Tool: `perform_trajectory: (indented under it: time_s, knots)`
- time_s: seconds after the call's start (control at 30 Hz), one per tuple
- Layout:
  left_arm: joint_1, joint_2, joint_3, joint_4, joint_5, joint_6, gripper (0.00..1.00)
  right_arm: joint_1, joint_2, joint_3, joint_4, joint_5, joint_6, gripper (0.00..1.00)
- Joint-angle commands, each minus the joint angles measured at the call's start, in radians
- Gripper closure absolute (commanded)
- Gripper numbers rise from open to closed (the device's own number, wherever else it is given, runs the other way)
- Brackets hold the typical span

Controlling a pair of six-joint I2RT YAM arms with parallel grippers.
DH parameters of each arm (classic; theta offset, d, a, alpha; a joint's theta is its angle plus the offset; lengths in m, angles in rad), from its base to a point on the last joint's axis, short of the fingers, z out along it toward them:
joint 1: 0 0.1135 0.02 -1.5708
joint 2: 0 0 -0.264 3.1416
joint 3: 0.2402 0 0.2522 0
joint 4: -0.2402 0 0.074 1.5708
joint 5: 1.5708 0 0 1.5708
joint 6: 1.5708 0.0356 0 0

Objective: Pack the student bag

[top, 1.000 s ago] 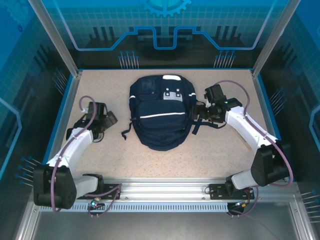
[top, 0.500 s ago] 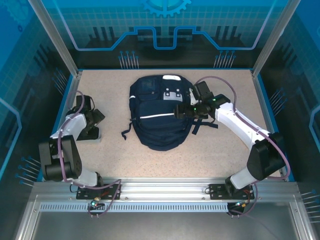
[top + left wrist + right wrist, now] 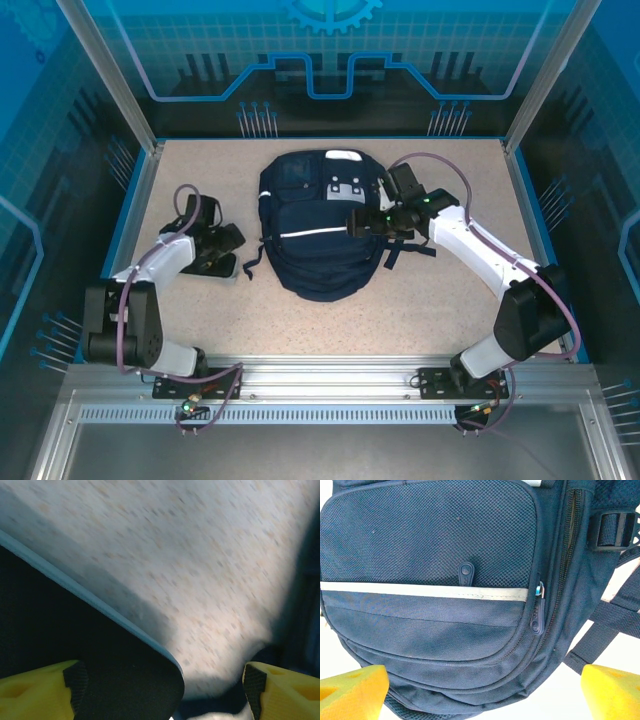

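The soft navy-blue fabric backpack (image 3: 320, 235) lies centred on the speckled table (image 3: 420, 300); the right gripper (image 3: 485, 690), released above it, should pinch the small black zipper pull (image 3: 536, 615) squarely; the left gripper (image 3: 228, 252), also released, straddles a flat dark book (image 3: 75, 645)

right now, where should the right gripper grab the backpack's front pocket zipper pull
Probably the dark pull tab hanging from the slider at the pocket's corner. Come from above with the open right gripper spanning its narrow width; it lies flat on the backpack.
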Motion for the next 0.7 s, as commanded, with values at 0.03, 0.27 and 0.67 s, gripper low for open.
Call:
perform_trajectory:
  time_s: [0.03, 0.27, 0.67]
  knots:
    - [-0.079, -0.078, -0.022, -0.165, 0.057, -0.034, 0.14, 0.017, -0.008, 0.023, -0.013, 0.006, 0.015, 0.01]
    - [-0.077, -0.269, -0.039, -0.305, -0.191, -0.123, 0.03, 0.035, -0.037, -0.012, 0.04, 0.001, -0.006, 0.0]
    - [-0.032, -0.141, -0.099, -0.164, -0.178, -0.222, 0.01, 0.06, -0.014, 0.019, 0.022, 0.002, 0.0, 0.0]
